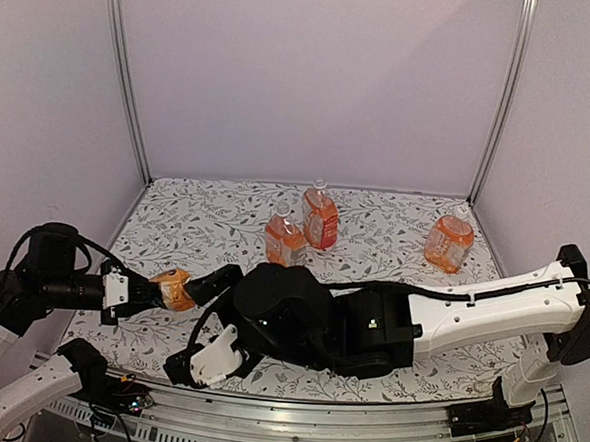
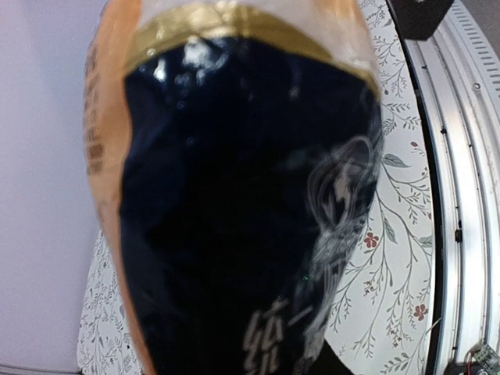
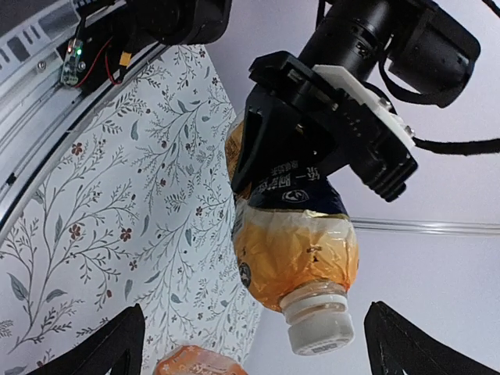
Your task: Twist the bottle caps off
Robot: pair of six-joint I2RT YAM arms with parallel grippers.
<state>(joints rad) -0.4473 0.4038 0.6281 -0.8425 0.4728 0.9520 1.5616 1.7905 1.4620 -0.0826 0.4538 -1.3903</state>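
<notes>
The tall bottle point(image 3: 297, 250) is held level over the near-left part of the table point(image 1: 395, 222), clamped around its label by the closed left claw point(image 3: 289, 168). Its cap point(image 3: 319, 332) is pointed at the right claw point(image 3: 262, 348), which is spread wide; the cap is seen between the fingers point(image 3: 109, 344), touched by neither. Three squat bottles point(image 1: 320, 218) are stood towards the far side, two close together and one apart, and the near rail point(image 1: 363, 426) is close below the arms.

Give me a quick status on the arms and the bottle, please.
Left gripper shut on tall orange-and-black bottle, held sideways. Right gripper open, lined up on white cap, no contact. Cap on. Nothing in between.
</notes>
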